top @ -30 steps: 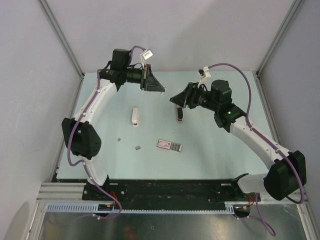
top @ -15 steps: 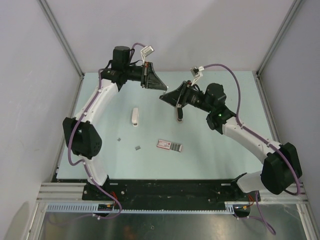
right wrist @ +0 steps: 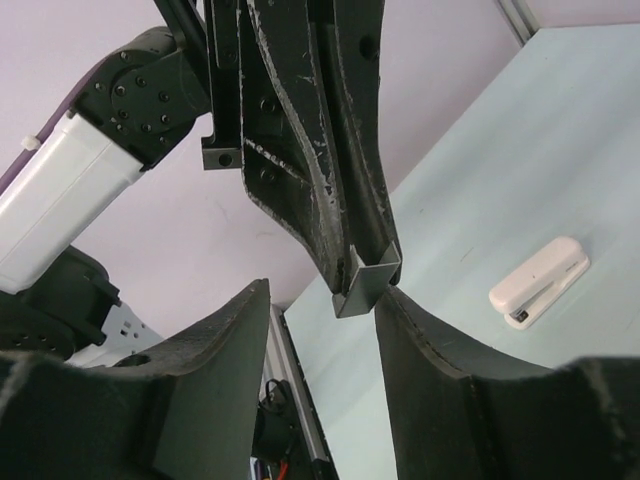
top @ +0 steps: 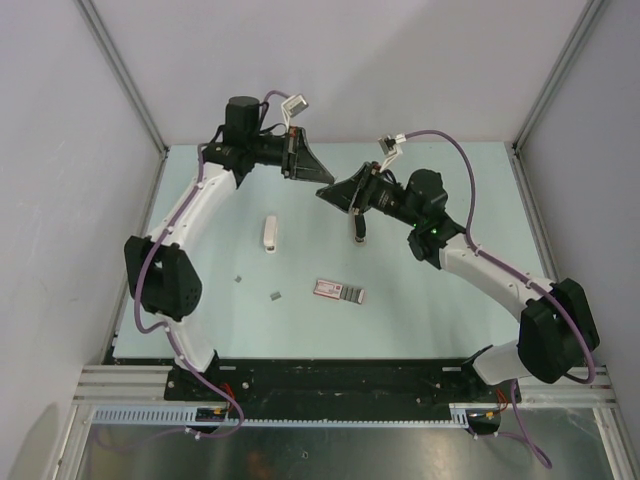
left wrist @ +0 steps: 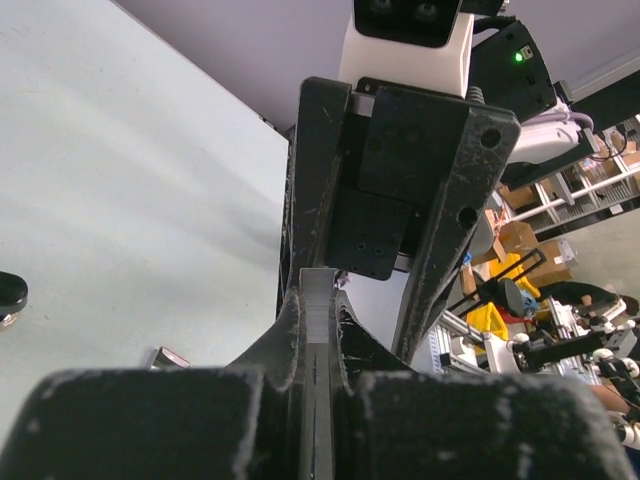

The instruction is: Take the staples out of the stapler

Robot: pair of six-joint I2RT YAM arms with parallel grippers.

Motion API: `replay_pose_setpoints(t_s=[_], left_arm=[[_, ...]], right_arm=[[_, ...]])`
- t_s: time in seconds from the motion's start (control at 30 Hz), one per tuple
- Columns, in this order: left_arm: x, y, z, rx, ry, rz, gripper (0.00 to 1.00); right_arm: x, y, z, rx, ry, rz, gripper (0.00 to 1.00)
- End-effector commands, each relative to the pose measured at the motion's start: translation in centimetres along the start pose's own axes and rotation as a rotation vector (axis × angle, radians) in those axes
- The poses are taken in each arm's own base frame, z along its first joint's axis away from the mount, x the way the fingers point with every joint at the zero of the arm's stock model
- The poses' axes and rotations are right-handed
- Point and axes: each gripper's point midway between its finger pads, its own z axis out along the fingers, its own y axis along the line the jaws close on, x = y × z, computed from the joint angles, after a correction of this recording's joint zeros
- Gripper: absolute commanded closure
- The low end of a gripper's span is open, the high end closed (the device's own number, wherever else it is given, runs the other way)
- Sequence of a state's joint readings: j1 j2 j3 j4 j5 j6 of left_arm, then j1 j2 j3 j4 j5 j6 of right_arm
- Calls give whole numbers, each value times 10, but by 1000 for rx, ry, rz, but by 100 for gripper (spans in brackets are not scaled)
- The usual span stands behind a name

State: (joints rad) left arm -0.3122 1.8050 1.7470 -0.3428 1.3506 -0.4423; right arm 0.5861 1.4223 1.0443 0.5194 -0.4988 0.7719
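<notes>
Up over the table (top: pixel 400 325), on the far side of the stapler (top: pixel 270 233) and to its right, the left fingers (left wrist: pixel 283 325) are pressed together on a grey metal channel (right wrist: pixel 366 283), a short U-shaped strip whose end juts out past their tips. Facing them, the right fingers (right wrist: pixel 215 365) stand apart with that free end between them. One of them is just beside a corner of the channel, and whether it touches cannot be told; the other is clear of it. Both wrists hang close together in the air, tip to tip. Down on the table the stapler lies flat by itself, white and slim, well apart from either set of fingers. Right of the stapler, about level with it and beneath the right wrist, sits another stapler, black on top. The staples (top: pixel 275 295) lie as two tiny grey bits on the near side of the stapler, towards the arm bases, one straight below it and one off to its left. A pink-and-grey packet (top: pixel 339 291) lies flat on the near right of the stapler, further right than those bits
</notes>
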Motion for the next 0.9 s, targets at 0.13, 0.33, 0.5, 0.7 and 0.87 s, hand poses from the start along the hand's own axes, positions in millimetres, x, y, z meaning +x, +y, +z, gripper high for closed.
replay_pose_setpoints(t_s=[0.13,0.33,0.5,0.7,0.87], left_arm=[[0,-36,-5,40,-1,71,100],[5,-30,-5,31,-4,68,99],[7,-20,-7,-7,-22,80,82],[1,10,-22,-112,-77,128,53],[7,46,-28,-219,-96,183,41]], right_arm=[[-18,11,1,-39,-104,-12,61],[-21,13,-1,-48,-118,-6,79],[-16,9,-5,-8,-93,-17,96],[13,-21,-25,175,35,-38,100],[44,-54,-51,359,160,-38,100]])
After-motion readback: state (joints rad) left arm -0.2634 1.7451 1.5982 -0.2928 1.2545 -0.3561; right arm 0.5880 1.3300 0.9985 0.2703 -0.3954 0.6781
